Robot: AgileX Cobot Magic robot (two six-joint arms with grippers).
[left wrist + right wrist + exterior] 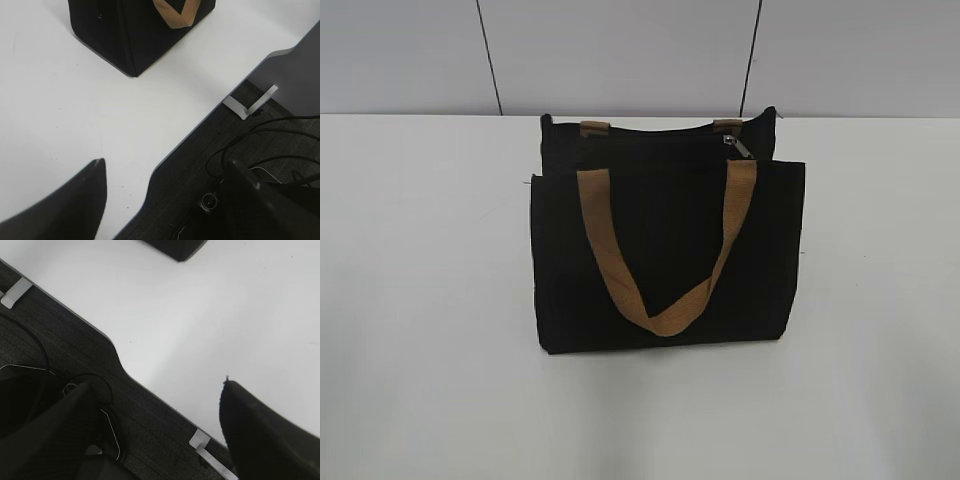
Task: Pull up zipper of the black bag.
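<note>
The black bag [665,255] stands upright in the middle of the white table, its front tan strap handle [665,300] hanging down its face. The zipper [655,135] runs along the top edge, and its silver pull tab [740,146] sits near the right end. The bag's lower corner shows in the left wrist view [127,35] and a small corner of it in the right wrist view [175,247]. My left gripper [165,167] is open and empty over the table's front edge, far from the bag. My right gripper [155,385] is open and empty over the same edge. Neither gripper shows in the exterior view.
The white table [420,300] has a notched front edge [165,165]. Below it lie dark floor and black cables [270,135]. A grey panelled wall [620,50] stands behind the table.
</note>
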